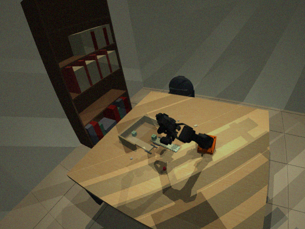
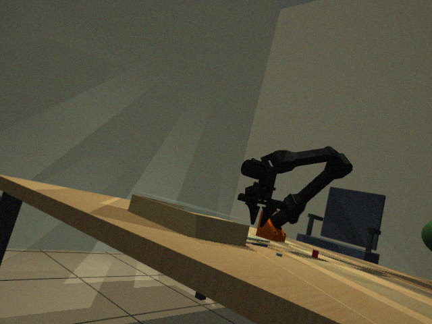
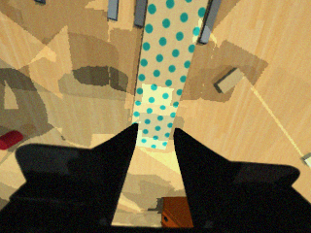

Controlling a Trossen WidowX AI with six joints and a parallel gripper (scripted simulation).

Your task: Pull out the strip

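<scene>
Gripper parted above the dotted strip

At far left in the top view, a bookshelf (image 1: 101,106) stands on the floor beyond the table (image 1: 137,187) (image 2: 209,259). On the table, the tray (image 1: 127,142) (image 2: 163,214) holds the left cube (image 1: 134,133) near its far-left corner, with a pale strip (image 1: 140,142) reaching from that side toward the tray's near edge. Small grey bars (image 1: 147,151) (image 3: 140,12) lie near the strips' outer ends.

Next comes the right cube (image 1: 154,137), at the tray end of the dotted strip (image 1: 174,147) (image 3: 167,58) and seemingly resting on it. The label cannot be made out on either cube, so which one is the labelled cube cannot be told.

The gripper (image 1: 166,140) (image 2: 258,223) (image 3: 155,129) points down over the dotted strip's outer end, fingers partly open, gripping nothing. The red piece (image 1: 164,168) (image 2: 314,254) (image 3: 11,140) lies on the table, apart from the strips. Farther right, a small pale block (image 1: 195,125) (image 3: 307,160) lies near the arm, whose orange base (image 1: 213,142) (image 2: 266,234) (image 3: 177,211) is on the table at the right
</scene>
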